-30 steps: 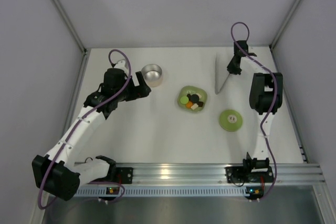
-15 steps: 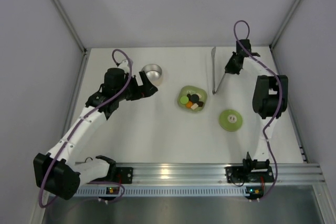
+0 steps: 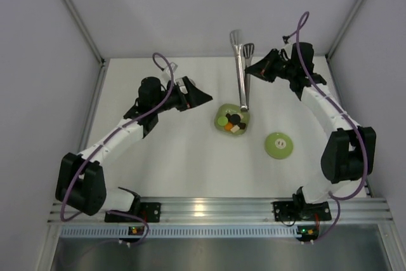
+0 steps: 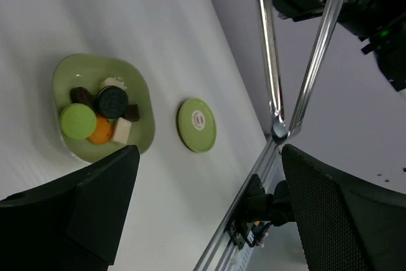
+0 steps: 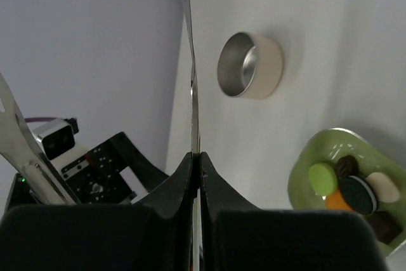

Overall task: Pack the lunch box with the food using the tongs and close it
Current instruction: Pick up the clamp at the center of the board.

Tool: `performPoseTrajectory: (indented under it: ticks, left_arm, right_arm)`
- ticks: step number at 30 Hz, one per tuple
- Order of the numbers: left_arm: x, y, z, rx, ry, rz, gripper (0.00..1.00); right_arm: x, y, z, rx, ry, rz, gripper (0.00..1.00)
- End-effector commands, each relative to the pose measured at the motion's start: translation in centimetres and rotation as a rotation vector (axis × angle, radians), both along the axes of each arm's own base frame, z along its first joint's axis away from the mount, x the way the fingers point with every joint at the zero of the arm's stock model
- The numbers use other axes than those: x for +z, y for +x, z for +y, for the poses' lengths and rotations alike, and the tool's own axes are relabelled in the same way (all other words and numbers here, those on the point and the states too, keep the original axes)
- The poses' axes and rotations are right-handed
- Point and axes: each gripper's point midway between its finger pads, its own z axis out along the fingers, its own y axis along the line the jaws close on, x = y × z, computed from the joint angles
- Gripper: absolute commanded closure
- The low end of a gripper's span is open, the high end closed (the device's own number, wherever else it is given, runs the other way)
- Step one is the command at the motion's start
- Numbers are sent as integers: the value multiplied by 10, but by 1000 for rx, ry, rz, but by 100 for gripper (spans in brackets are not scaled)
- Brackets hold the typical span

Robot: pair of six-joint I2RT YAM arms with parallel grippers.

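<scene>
My right gripper [image 3: 250,70] [image 5: 195,155] is shut on one arm of the silver tongs [image 3: 241,71] [image 5: 189,61], which hang lifted above the back of the table. Their joined end points at the green dish [image 3: 246,117] holding the food [image 3: 231,120] [image 4: 101,109] [image 5: 347,185]. The tongs [image 4: 298,61] also cross the left wrist view. The lunch box [image 5: 249,66] lies open on the table with its steel inside showing; my left arm hides it from above. Its green lid [image 3: 278,145] [image 4: 196,125] lies apart. My left gripper [image 3: 200,98] [image 4: 209,207] is open and holds nothing.
The green dish [image 4: 143,93] [image 5: 304,172] sits mid-table, the lid to its front right. White walls close in the table on three sides. A metal rail [image 3: 209,207] runs along the near edge.
My right arm has swung left and lifted the tongs off the table to above the dish. My left gripper has moved right, over where the lunch box stands.
</scene>
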Motion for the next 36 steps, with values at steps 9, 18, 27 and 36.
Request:
performPoseTrajectory:
  ticks: [9,18,27,36]
  left_arm:
    - [93,-17,-54,-214,-312,-271,1]
    - [89,-16,-79,-217,-397,-262,1]
    - [118,-30,-78,-203,-538,-354,1]
    - [121,-33,-63,-115,-515,-387,1]
  right_arm:
    - [72,-51,54,163,336,-143,100]
    - [95,-57,46,79,465,-199,100]
    - [98,-56,42,22,515,-230,100]
    - [104,-62,43,35,546,-249,100]
